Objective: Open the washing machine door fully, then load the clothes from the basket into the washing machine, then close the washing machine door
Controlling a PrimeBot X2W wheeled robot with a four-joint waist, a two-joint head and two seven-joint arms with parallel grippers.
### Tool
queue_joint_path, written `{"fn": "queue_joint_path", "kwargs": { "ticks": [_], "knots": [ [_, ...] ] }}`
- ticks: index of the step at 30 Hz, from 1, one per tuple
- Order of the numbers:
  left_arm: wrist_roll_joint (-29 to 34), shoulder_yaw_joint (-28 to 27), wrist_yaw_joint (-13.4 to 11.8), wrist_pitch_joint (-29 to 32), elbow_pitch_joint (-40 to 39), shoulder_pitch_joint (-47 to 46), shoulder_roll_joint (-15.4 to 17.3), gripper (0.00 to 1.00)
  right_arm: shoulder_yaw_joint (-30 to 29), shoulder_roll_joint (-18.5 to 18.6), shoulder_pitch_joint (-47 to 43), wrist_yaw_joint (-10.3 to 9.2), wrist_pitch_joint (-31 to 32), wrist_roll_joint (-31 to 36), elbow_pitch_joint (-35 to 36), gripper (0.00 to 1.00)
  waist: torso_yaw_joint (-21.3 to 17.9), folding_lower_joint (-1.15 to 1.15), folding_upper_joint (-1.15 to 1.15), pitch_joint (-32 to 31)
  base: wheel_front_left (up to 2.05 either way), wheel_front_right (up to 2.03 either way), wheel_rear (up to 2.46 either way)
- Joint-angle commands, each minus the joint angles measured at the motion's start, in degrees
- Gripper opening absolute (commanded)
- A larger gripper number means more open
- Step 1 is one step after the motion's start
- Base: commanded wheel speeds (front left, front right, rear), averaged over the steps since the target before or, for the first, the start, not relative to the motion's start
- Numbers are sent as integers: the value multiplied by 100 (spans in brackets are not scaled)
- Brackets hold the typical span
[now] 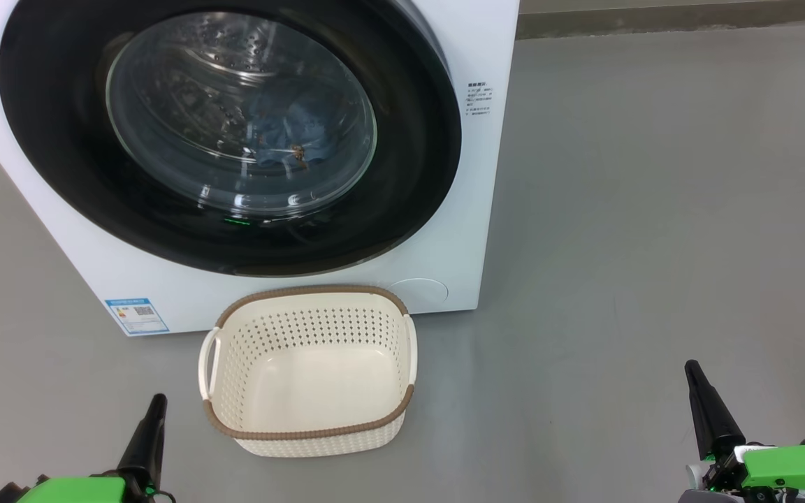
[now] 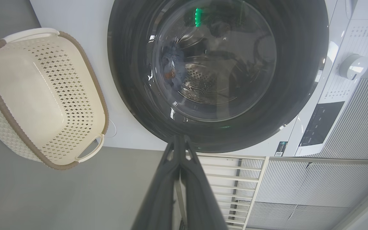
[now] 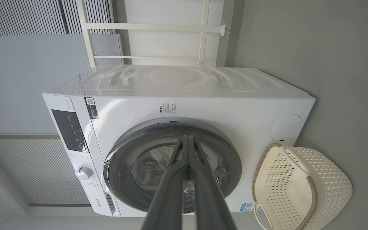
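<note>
head: high, tilted down, close, glossy black-ringed round glass door (image 1: pixel 235 119) at 11 o'clock | left wrist: rolled, near | right wrist: rolled, farther | shared: door, cream perforated plastic basket (image 1: pixel 305 328)

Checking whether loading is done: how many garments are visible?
1: a blue bundle of clothes behind the glass of the closed washing machine door; it may be several pieces, with others hidden. The basket holds none.

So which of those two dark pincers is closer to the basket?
The left gripper, close by the basket; the right gripper sits much farther off across the floor.
</note>
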State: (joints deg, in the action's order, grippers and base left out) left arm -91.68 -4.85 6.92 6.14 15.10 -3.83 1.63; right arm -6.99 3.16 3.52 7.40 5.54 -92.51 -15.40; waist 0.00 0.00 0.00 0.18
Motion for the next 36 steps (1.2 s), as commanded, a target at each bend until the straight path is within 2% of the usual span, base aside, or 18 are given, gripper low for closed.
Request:
{"fn": "queue_joint_path", "kwargs": {
  "ticks": [1, 36],
  "knots": [
    [-48, -168, 57, 36, -104, -237, 125, 0, 102, 14, 261, 9, 51, -11, 140, 0, 0, 0, 0, 0, 0, 0, 0],
    [-49, -167, 57, 35, -105, -237, 125, 0, 77, -4, 263, 9, 71, 10, 139, 0, 0, 0, 0, 0, 0, 0, 0]
  ]
}}
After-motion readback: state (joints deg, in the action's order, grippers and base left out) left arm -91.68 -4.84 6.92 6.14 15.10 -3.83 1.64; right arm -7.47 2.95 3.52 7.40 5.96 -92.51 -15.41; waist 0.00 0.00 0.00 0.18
